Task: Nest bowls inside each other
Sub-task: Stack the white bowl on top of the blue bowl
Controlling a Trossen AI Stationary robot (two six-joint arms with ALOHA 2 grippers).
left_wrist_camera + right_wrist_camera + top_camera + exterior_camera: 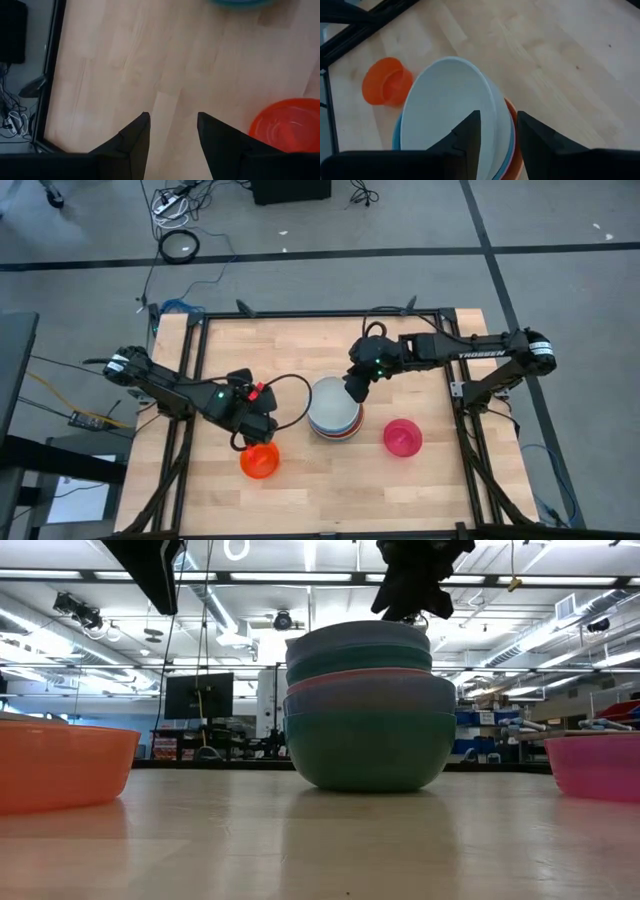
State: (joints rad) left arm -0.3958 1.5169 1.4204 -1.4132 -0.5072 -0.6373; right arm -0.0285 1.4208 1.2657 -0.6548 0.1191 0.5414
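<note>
Right claw spread above nested bowls; left claw spread; "TROSSEN" on right arm.

Smooth, slightly glossy plastic bowls sit on a matt, pale butcher-block wooden table framed in black metal.

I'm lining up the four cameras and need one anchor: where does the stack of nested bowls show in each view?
High view: stack of nested bowls, table centre, under the right gripper.
Low view: stack at centre, teal bowl lowest.
Left wrist view: only a teal rim at the top edge.
Right wrist view: stack at centre, white bowl uppermost.
Shared landmark: the orange bowl shows in all four.
</note>
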